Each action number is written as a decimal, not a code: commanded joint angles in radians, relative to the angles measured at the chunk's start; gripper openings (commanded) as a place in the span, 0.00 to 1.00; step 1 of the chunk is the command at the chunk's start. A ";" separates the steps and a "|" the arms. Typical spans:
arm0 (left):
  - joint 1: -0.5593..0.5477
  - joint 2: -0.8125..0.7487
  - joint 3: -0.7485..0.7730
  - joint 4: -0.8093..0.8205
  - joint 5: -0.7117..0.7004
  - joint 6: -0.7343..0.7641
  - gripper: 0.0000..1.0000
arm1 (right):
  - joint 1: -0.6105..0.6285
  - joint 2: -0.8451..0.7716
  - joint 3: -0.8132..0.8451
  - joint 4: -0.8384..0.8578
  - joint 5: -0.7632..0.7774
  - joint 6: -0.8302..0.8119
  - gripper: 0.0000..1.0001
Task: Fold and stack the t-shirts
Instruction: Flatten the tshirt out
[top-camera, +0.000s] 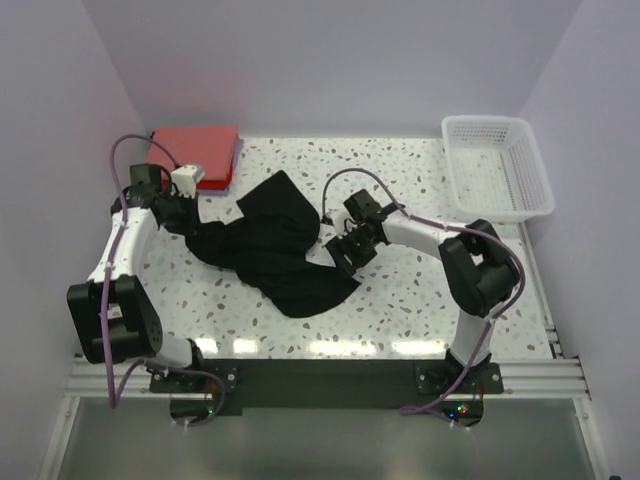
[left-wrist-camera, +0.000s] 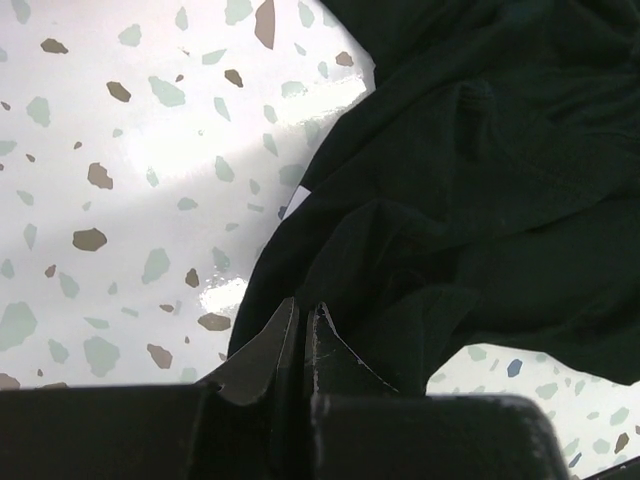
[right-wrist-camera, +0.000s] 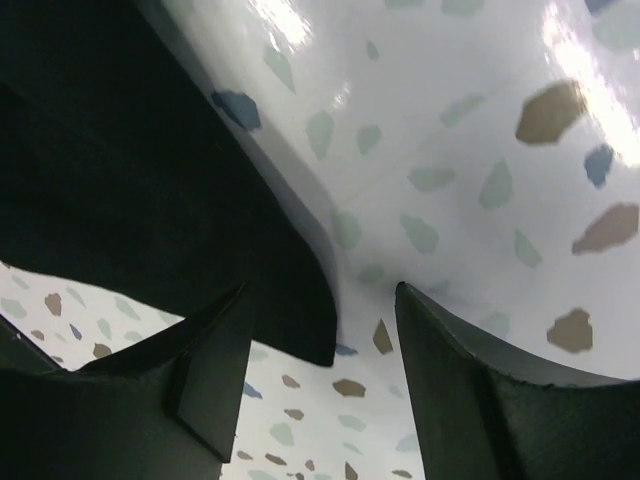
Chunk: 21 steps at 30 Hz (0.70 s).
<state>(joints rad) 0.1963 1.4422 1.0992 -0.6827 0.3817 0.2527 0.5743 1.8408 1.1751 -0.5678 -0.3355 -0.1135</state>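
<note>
Speckled white tabletop (top-camera: 420, 300): black t-shirt (top-camera: 275, 255) is spread at centre, crumpled and unfolded. Coral-red t-shirts (top-camera: 198, 150) are stacked folded at 11 o'clock, with a purple-blue edge seen underneath. Left gripper (top-camera: 190, 222) is pinched tight on the black t-shirt at its 9 o'clock edge. Right gripper (top-camera: 345, 255) is positioned at the 3 o'clock edge, jaws apart, nothing gripped; the cloth edge is seen between them.

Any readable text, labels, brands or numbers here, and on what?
None can be read.
The black t-shirt, the red stack and the white basket show no print.
A small white corner peeks from under the shirt in the left wrist view; no writing shows on it.
</note>
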 joint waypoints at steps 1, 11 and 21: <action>0.008 0.010 0.063 -0.005 0.025 -0.003 0.00 | 0.045 0.077 0.034 0.051 0.042 -0.020 0.60; 0.011 0.098 0.273 -0.015 0.173 -0.021 0.00 | -0.102 0.011 0.176 -0.153 -0.023 -0.175 0.00; 0.009 0.190 0.601 0.073 0.296 -0.141 0.00 | -0.269 -0.181 0.501 -0.176 0.071 -0.291 0.00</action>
<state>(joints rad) 0.1963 1.6321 1.5723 -0.6941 0.6083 0.1764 0.3080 1.7409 1.5604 -0.7372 -0.3244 -0.3416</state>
